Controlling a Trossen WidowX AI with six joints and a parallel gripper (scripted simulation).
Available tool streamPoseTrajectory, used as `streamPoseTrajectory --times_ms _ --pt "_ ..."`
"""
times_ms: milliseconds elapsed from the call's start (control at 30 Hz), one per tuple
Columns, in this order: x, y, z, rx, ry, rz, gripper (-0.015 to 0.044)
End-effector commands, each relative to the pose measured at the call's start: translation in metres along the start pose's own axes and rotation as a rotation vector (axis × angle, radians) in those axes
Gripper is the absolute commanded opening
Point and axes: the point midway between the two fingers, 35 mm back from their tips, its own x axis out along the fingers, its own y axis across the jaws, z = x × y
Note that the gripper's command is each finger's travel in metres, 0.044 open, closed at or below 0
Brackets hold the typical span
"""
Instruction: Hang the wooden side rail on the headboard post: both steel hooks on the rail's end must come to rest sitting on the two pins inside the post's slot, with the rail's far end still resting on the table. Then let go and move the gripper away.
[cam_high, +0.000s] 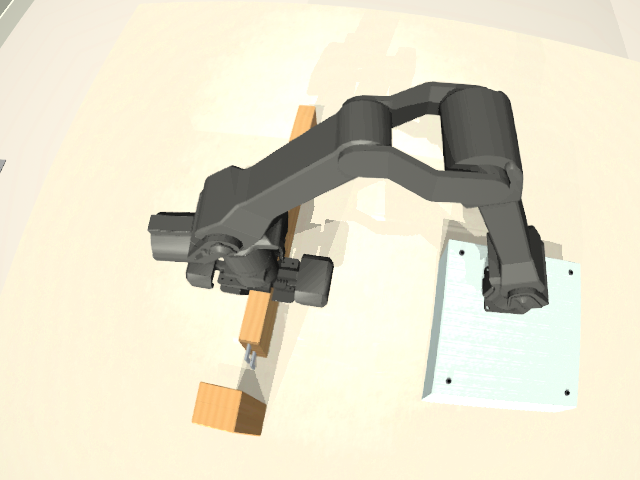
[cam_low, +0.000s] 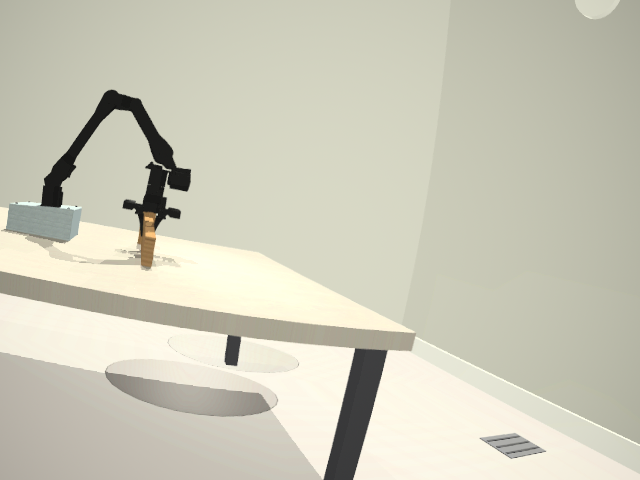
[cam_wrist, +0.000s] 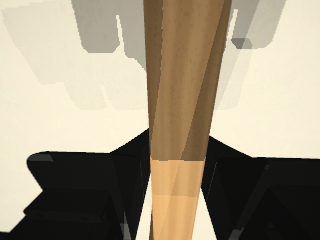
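The wooden side rail (cam_high: 255, 317) (cam_low: 149, 218) (cam_wrist: 182, 100) slopes up from its far end at the back, which appears to rest on the table, to its raised hook end. My gripper (cam_low: 149, 227) (cam_wrist: 172, 129) is shut on the rail close behind the hook end; its fingertips are hidden in the top view. Two steel hooks (cam_high: 250, 356) stick out from the rail's end towards the headboard post (cam_high: 217, 408) (cam_low: 147, 252). The post stands upright in front of them. In the top view a gap shows between hooks and post. The slot and its pins are not visible.
The arm's pale blue base block (cam_high: 506, 356) (cam_low: 43, 221) stands to the right in the top view. The arm arches from it over the rail. The table (cam_low: 258, 289) has its edge beyond the post in the exterior view.
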Motion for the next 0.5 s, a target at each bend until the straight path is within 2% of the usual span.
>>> streamPoseTrajectory --times_ms 0,467 --pt "-0.0042 0.0021 0.0001 0.005 -0.001 0.010 0.0000" --pt "-0.0064 0.0021 0.0001 0.005 -0.001 0.010 0.0000"
